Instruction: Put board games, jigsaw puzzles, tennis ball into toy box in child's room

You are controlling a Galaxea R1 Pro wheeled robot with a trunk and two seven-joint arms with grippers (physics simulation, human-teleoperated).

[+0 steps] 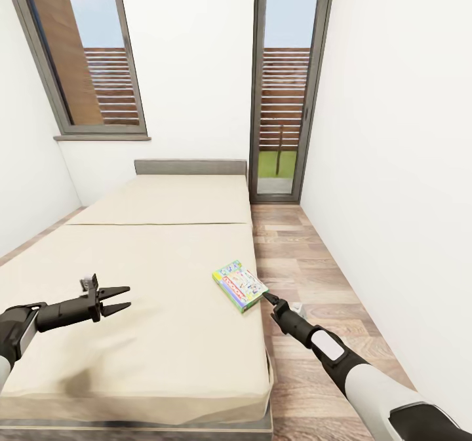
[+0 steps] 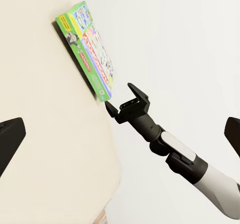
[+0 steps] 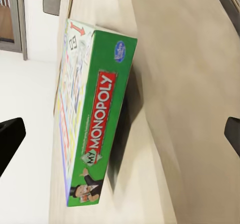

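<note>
Both sets of jaws are standing apart: the right gripper (image 1: pixel 265 295) is hovering just beside the near corner of the green-edged board game (image 1: pixel 240 286), not touching it. That game is lying flat near the bed's (image 1: pixel 131 257) right edge. Left gripper (image 1: pixel 118 300) is hanging above the mattress, well apart.

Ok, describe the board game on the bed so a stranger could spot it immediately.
Find the wide beige bed under the windows. Near its right edge, just ahead of the right gripper, lies a thin flat My Monopoly box. Its green edge and busy printed cover stand out on the plain mattress.
</note>
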